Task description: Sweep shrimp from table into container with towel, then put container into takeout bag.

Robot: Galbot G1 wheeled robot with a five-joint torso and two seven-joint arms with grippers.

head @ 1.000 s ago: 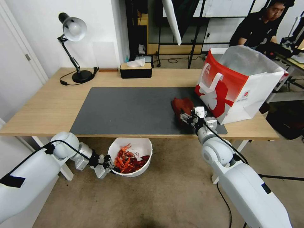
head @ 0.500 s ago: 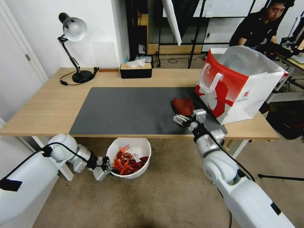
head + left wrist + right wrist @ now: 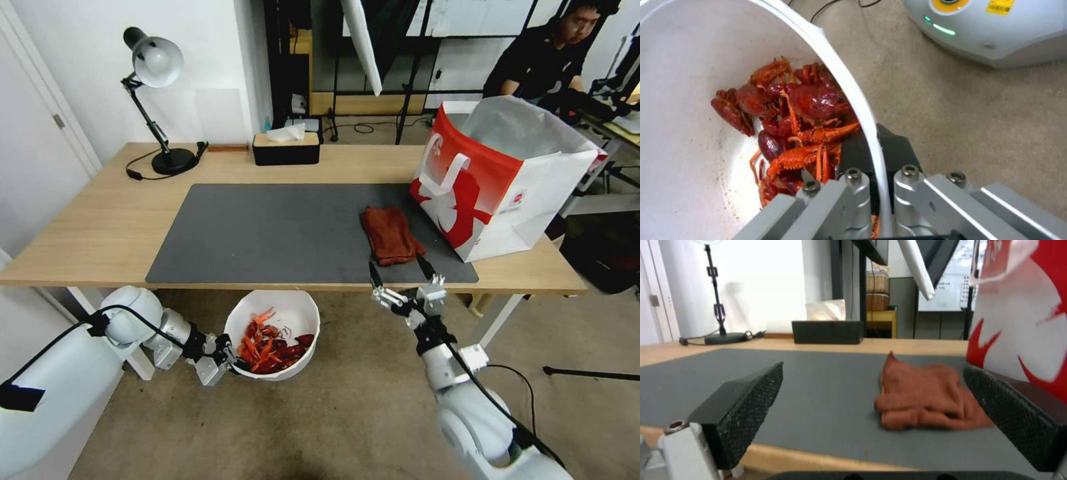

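Note:
The white container (image 3: 283,312) hangs below the table's (image 3: 100,227) front edge, holding the red shrimp (image 3: 267,343). My left gripper (image 3: 225,358) is shut on the container's rim (image 3: 862,110), one finger inside beside the shrimp (image 3: 795,113) and one outside. The rust-red towel (image 3: 392,235) lies loose on the dark mat, next to the red-and-white takeout bag (image 3: 500,177). My right gripper (image 3: 400,272) is open just off the table's front edge, nothing between its fingers (image 3: 742,406). The towel (image 3: 925,398) and the takeout bag (image 3: 1027,316) lie beyond them.
A desk lamp (image 3: 157,100) and a black tissue box (image 3: 285,148) stand at the table's back. The dark grey mat (image 3: 267,233) covers the middle. The table's white legs (image 3: 497,317) and beige carpet lie below the container.
My right gripper has let go of the towel and drawn back off the table's front edge, open. The towel stays flat on the mat. The left gripper and container barely moved.

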